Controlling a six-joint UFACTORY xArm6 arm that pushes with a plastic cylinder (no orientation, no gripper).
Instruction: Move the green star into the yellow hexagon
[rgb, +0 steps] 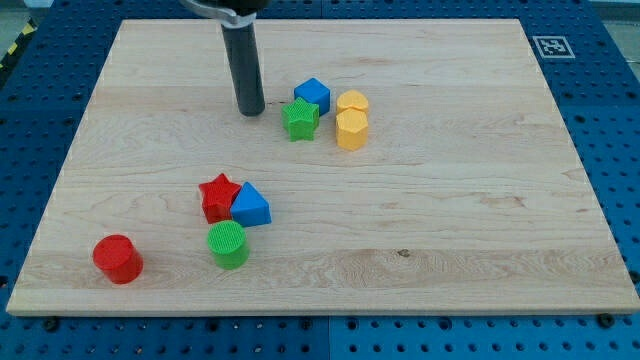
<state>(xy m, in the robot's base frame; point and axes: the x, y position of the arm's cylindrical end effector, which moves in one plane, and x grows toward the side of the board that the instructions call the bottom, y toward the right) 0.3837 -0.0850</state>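
The green star (300, 119) lies at the upper middle of the wooden board. The yellow hexagon (351, 129) is just to its right, a small gap apart. A second yellow block (352, 102) sits right above the hexagon, touching it. A blue block (312, 94) touches the star's upper right. My tip (251, 111) is on the board a short way to the left of the green star, not touching it.
A red star (219, 196), a blue triangle (250, 207) and a green cylinder (228, 244) cluster at the lower left of the wooden board (480, 200). A red cylinder (118, 259) stands near the bottom left corner.
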